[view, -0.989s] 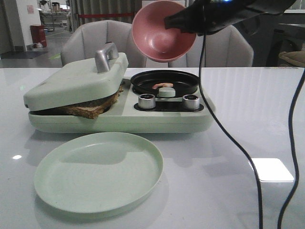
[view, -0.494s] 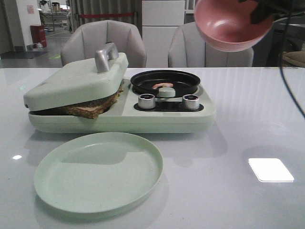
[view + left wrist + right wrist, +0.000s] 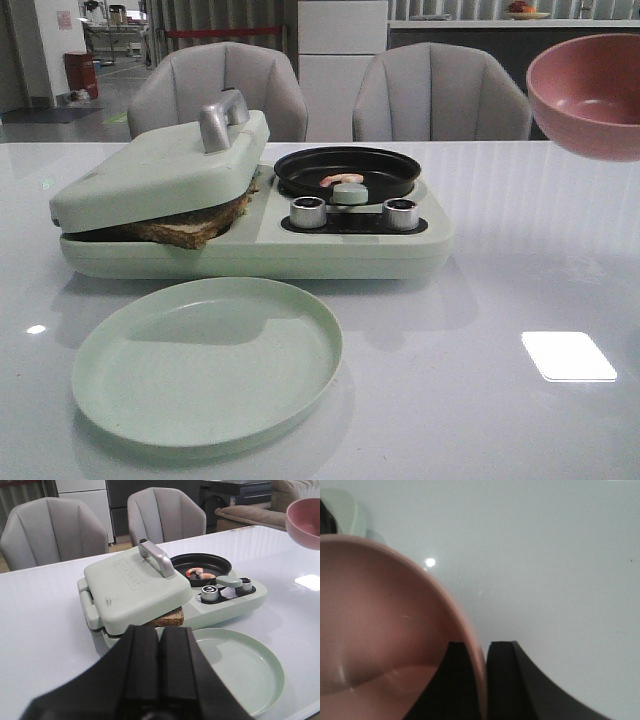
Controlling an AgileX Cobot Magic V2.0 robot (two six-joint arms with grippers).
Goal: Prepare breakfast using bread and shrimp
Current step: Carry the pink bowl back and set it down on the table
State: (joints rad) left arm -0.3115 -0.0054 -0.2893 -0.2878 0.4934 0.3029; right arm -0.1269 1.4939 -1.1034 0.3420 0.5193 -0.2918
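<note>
Shrimp in the pan, bowl lifted
Your right gripper [image 3: 479,667] pinches the pink bowl's [image 3: 380,630] rim, well apart from the shrimp [image 3: 340,180]; your left gripper [image 3: 159,650] is closed, empty.

Bread [image 3: 190,228]: browned slices clamped under the tilted press lid, corner sticking out. Shrimp [image 3: 340,180]: small, pink, curled, in black pan.

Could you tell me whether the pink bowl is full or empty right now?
Empty: the pink bowl shows only bare inside in the front and right wrist views, and the shrimp lies in the black pan.
</note>
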